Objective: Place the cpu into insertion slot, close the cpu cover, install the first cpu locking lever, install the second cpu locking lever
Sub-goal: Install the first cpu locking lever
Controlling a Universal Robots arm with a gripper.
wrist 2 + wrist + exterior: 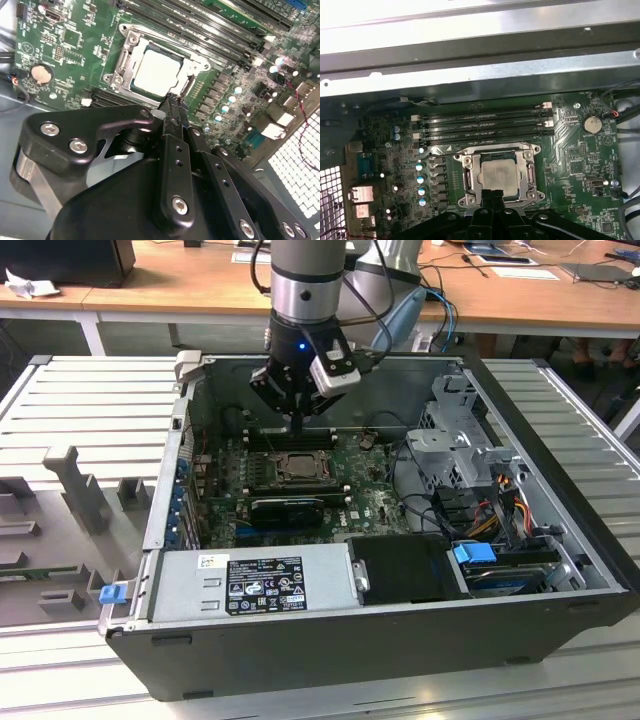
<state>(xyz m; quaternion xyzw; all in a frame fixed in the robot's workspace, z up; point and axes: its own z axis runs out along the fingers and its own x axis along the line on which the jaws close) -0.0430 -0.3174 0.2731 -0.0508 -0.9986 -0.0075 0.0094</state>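
Ribbed grey metal table (90, 400); an open computer case (350, 645) lies on it, motherboard (75, 30) facing up.

- Gripper (172, 102) hangs low over the board. Its fingers are pressed together into one narrow tip with nothing between them.
- The tip is in the air a few centimetres above the cpu cover (123, 62); it does not touch.
- The cover lies flat. The cpu (157, 72) shows pale through its window, seated in the insertion slot (148, 47).
- Just past the socket from the fingers, black memory slots (482, 127) run side by side.
- On one side of the fingers is a row of round capacitors (420, 177). On the other side, well apart, is a coin battery (592, 123).
- Everything close to the socket sits low, so there is open room above the board.
- Beyond the memory slots rises the case's metal wall (480, 65).
- Farther out in the exterior view: a long black card (288, 508), the power supply (250, 580), and a drive cage (460, 430) with cables.
- Wooden desks (170, 285) stand behind.
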